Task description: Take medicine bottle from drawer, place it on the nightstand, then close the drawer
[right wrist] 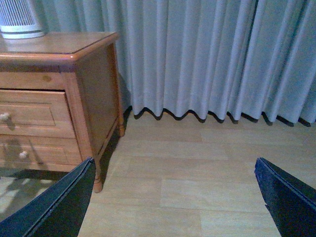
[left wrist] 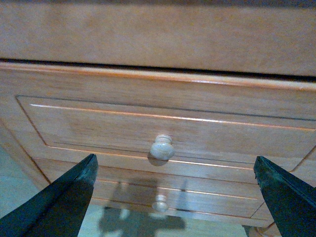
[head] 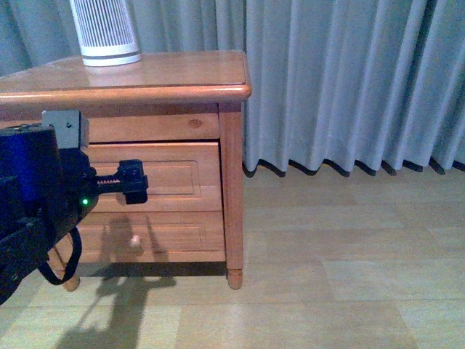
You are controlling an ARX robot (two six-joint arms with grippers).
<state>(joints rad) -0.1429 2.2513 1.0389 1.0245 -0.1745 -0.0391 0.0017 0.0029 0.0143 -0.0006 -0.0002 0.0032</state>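
Note:
The reddish-brown nightstand (head: 182,73) stands at the left. Its upper drawer (head: 182,174) shows only its panelled front, so the inside and the medicine bottle are hidden. My left gripper (head: 129,182) is open and empty just in front of that drawer. In the left wrist view the drawer (left wrist: 98,123) fills the frame. Its round knob (left wrist: 162,147) sits between the wide-apart fingers (left wrist: 64,202) of my left gripper (left wrist: 174,160) without touching them. My right gripper (right wrist: 173,163) is open and empty over the floor, to the right of the nightstand (right wrist: 94,89).
A large white ribbed device (head: 105,33) stands on the nightstand top at the back left. The lower drawer has its own knob (left wrist: 160,203). Grey curtains (head: 349,80) hang behind. Pale wood floor (head: 327,291) spreads to the right.

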